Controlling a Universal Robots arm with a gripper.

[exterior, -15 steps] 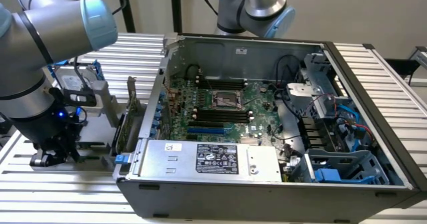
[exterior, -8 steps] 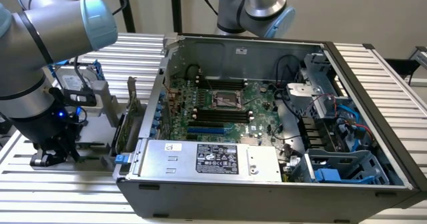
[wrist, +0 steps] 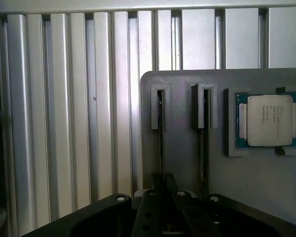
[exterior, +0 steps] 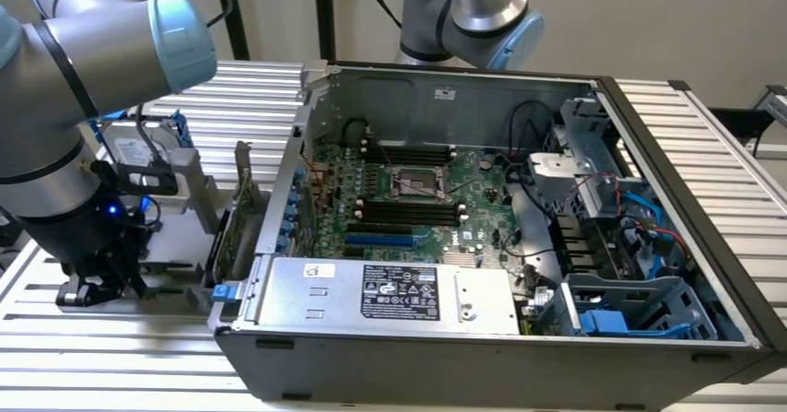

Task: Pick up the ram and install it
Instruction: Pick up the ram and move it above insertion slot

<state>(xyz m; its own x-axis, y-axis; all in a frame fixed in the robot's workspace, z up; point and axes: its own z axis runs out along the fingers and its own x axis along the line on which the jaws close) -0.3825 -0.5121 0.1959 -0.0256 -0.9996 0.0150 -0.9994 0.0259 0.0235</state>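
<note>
Hand down at the gray holder, dark fingers pressed close together and pinching the ram by its thin upper edge. Ram standing on edge in one of two narrow slots of the holder, seen as a slim dark line running from the slot's raised bracket to the hand, not yet lifted out. Just beside it, in the neighbouring slot, what looks like a second stick, likewise on edge and apart from the hand. Further along the same holder, a square silver processor chip on its green board, lying flat in a shallow recess. Holder resting on the counter, a surface of long ribbed aluminium slats.

In the exterior view, arm bent down at that view's left, hand low over the holder. Near it, a silver drive with blue rails. Computer case lying open on the counter, to the exterior view's right of the holder and well apart from the hand. Inside: green motherboard, processor socket near its middle, rows of black memory slots on both sides of the socket, a silver power supply along the near wall. Behind the case, a second arm.
</note>
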